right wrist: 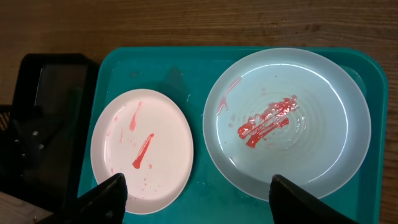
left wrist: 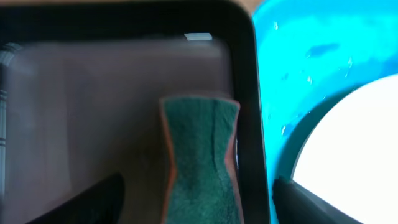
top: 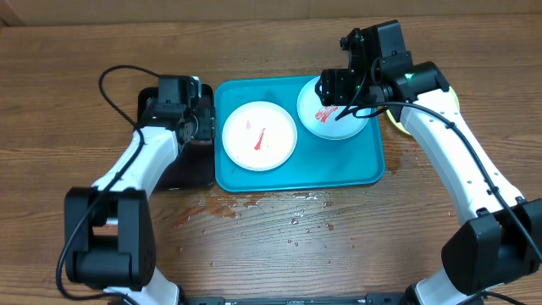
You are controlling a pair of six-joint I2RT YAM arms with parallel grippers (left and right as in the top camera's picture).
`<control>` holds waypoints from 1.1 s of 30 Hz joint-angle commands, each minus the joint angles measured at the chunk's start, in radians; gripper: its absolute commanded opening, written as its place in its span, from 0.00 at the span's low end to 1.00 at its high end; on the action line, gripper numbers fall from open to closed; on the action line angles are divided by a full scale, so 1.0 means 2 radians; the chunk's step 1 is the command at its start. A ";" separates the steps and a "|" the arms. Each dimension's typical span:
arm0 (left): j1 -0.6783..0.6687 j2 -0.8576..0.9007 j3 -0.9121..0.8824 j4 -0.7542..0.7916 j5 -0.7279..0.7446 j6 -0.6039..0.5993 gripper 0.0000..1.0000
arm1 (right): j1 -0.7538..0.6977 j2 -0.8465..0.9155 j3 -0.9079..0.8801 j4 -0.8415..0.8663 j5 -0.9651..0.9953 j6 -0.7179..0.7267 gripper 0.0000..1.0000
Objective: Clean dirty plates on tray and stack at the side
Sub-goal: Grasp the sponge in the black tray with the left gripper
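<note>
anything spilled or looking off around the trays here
Yes. Wet splashes with a reddish tinge lie on the wooden table, just in front of the turquoise tray and outside its rim. The sponge in the black tray is also pinched in at its middle, like an hourglass.

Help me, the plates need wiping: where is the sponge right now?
In the left wrist view, the sponge lies in the black tray, just left of the turquoise tray, beneath the open left pincer.
</note>
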 commanded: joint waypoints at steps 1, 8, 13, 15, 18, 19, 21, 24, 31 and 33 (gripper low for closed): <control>0.000 0.020 -0.003 0.003 0.023 0.009 0.86 | -0.001 -0.007 0.009 -0.001 0.002 -0.004 0.75; 0.000 0.034 -0.003 0.017 0.017 0.008 0.93 | -0.001 -0.007 0.009 -0.004 0.002 -0.004 0.75; 0.001 0.026 0.006 0.019 0.035 -0.008 0.94 | -0.001 -0.007 0.009 -0.005 0.002 -0.004 0.76; 0.001 0.016 0.014 0.019 0.057 -0.008 0.95 | -0.001 -0.007 0.009 -0.004 0.002 -0.004 0.77; 0.002 -0.004 0.027 0.010 0.052 -0.008 0.98 | -0.001 -0.007 0.009 -0.004 0.002 -0.004 0.77; 0.004 -0.009 0.030 0.007 0.042 -0.008 1.00 | -0.001 -0.007 0.009 -0.004 0.002 -0.003 0.77; 0.013 -0.013 0.030 0.000 0.026 -0.008 1.00 | -0.001 -0.007 0.009 -0.005 0.002 -0.003 0.77; 0.034 -0.012 0.030 -0.018 0.034 -0.008 0.99 | -0.001 -0.007 0.009 -0.006 0.002 -0.003 0.77; 0.061 -0.002 0.029 -0.031 0.054 0.002 0.96 | -0.001 -0.007 0.009 0.000 0.002 -0.003 0.78; 0.057 0.010 0.029 -0.031 0.055 0.004 0.95 | -0.001 -0.007 0.009 0.001 0.002 -0.003 0.78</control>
